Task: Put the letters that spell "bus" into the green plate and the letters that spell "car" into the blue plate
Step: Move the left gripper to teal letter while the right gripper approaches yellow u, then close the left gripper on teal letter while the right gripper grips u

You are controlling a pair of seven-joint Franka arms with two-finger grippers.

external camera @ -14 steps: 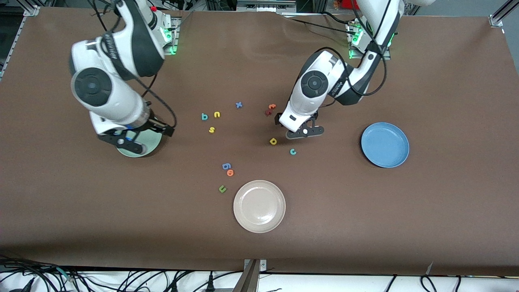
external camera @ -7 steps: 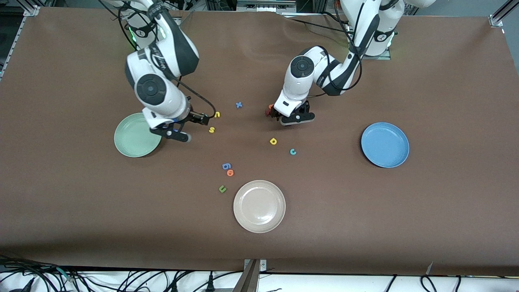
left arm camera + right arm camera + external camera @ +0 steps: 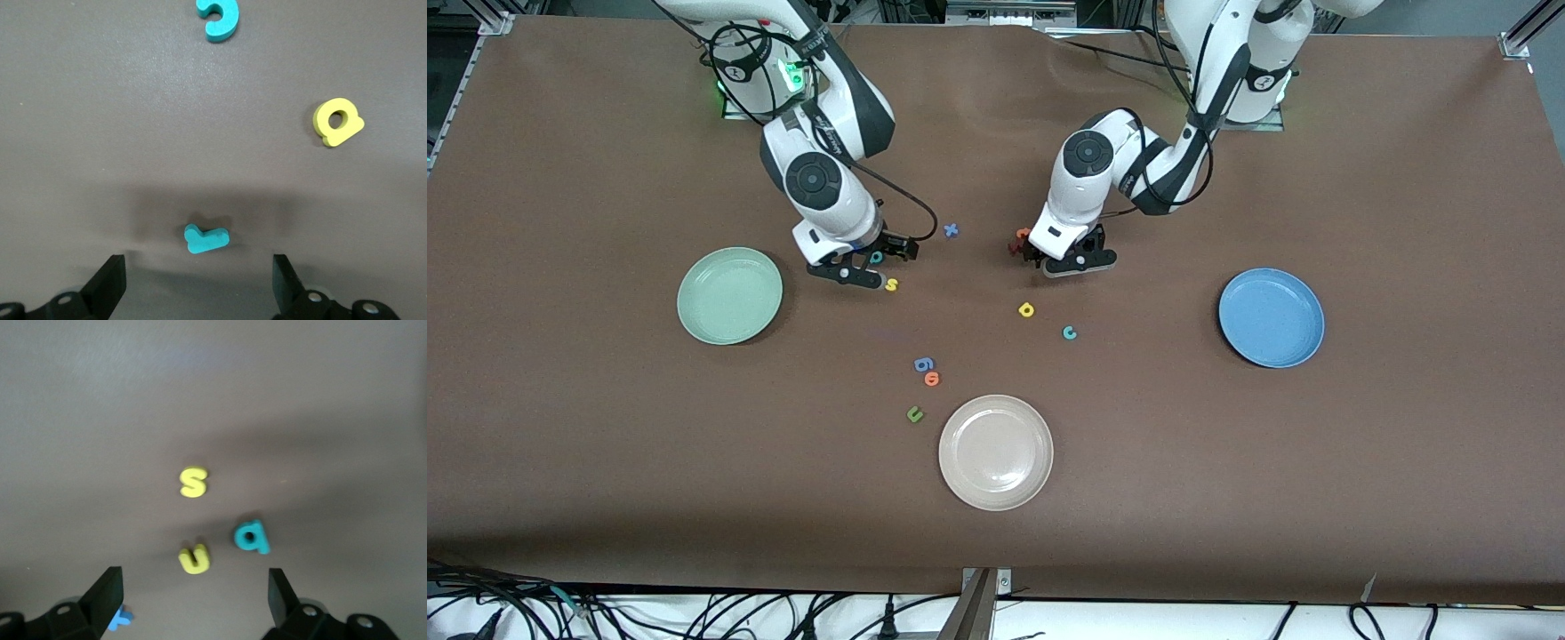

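Plates, green plate toward the right arm's end and blue plate toward the left arm's, hold no letters. Right gripper, spread, hovers over yellow "u", teal "b" and yellow "s". Left gripper, spread, hovers over the teal "r", seen only in its wrist view; teal "c" and yellow "a" lie nearer the camera.

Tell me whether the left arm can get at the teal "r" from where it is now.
Probably yes. The left claw hangs open right over the teal "r", which lies flat on the bare table between the fingers, with nothing over it. An orange letter lies close beside, so a straight descent looks safest.
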